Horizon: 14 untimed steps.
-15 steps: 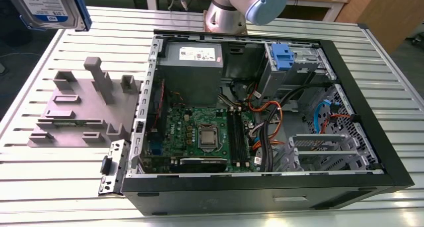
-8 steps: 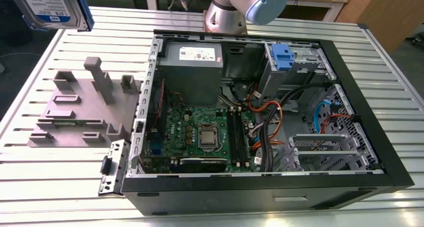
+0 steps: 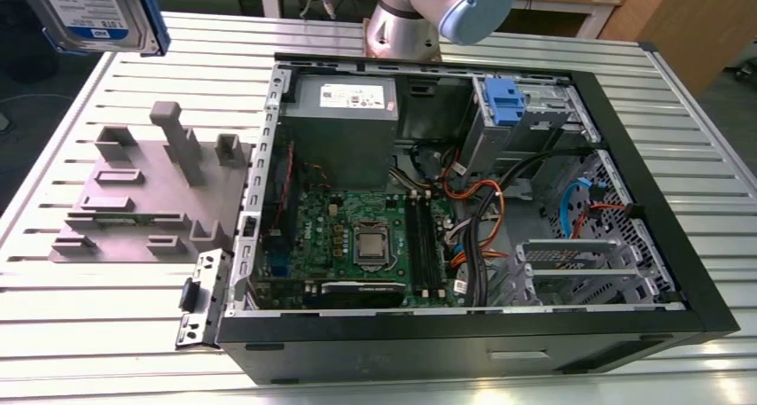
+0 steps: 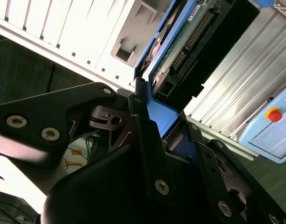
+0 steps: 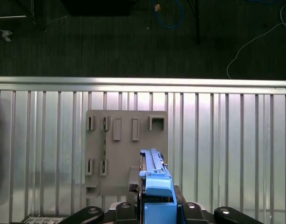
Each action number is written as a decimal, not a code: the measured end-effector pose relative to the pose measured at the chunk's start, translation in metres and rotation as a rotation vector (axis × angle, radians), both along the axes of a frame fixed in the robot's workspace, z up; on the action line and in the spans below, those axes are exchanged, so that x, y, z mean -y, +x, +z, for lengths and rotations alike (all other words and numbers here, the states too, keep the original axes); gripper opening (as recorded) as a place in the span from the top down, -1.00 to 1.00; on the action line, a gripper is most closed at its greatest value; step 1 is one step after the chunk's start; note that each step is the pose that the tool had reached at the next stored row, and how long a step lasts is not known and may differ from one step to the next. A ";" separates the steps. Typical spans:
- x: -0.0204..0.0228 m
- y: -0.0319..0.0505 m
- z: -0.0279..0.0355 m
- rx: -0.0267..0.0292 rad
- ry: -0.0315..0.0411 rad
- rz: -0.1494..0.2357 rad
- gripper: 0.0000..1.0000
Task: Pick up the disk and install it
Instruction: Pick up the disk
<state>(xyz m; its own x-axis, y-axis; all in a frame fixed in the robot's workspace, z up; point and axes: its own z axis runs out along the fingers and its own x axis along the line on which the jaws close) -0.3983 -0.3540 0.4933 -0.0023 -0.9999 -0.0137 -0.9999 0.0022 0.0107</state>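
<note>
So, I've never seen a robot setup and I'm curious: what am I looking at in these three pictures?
It is one robot arm working at a slatted metal table. The exterior view is from a camera off the arm; both wrist views come from cameras riding on it. On the table lie an open computer case and a grey holder tray. The gripper is shut on the disk, a silver drive with blue side rails, held in the air, outside the case.
</note>
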 end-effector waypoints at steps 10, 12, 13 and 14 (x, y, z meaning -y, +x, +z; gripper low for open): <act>0.0000 0.0024 0.0000 -0.0001 0.0000 0.000 0.27; 0.0000 0.0029 0.0000 -0.0001 0.0000 0.000 0.27; 0.0000 0.0031 0.0000 -0.0001 -0.0001 0.000 0.27; 0.0000 0.0032 0.0000 0.0000 0.0000 0.000 0.27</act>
<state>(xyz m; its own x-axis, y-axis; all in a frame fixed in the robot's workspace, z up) -0.3951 -0.3540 0.4933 -0.0023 -0.9999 -0.0137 -0.9999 0.0022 0.0107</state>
